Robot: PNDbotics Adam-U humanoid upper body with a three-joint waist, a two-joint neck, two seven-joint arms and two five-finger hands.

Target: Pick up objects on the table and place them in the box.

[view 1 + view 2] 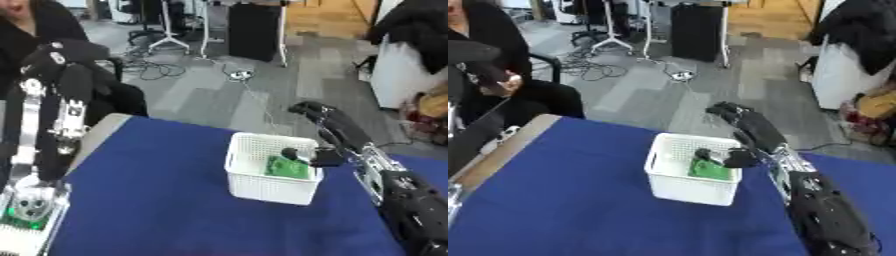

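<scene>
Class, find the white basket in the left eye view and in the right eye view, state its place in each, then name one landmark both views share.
Left eye view: the white basket stands right of centre, on the blue cloth.
Right eye view: the same basket sits nearer the centre, at about the same height.
Shared landmark: the green item inside the basket, with the right hand over the basket's right rim.

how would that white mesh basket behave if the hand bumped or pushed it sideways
The white basket looks like thin perforated plastic, so probably light, and it would likely slide on the blue cloth rather than tip, given its low, wide shape. Only a green item shows inside, adding little weight. The right hand over its rim could easily shift it.
</scene>
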